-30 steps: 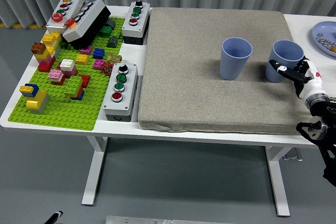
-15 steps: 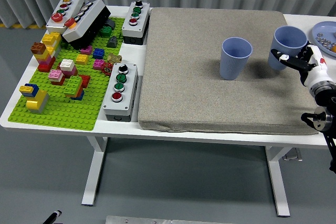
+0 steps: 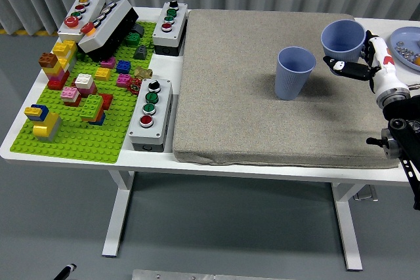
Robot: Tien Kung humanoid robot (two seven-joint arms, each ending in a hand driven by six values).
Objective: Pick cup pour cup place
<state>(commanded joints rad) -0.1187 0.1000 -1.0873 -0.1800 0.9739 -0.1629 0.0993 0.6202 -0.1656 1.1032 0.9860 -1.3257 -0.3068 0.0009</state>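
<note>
The right hand [image 3: 357, 63] is curling its fingers around a blue cup [image 3: 343, 40], holding it above the grey mat [image 3: 262, 122], apparently clear of it. Just left, a second blue cup [image 3: 294, 73] is standing upright on the mat.

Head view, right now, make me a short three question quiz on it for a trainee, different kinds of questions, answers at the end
1. True or false: the right hand holds a blue cup lifted off the grey mat.
2. Multiple choice: the second blue cup stands A) on the mat, upright; B) on the green brick baseplate; C) tipped on its side.
3. Fill in: the button box at the mat's left edge shows ___ buttons.

Key: 1 true; 2 A; 3 four.
</note>
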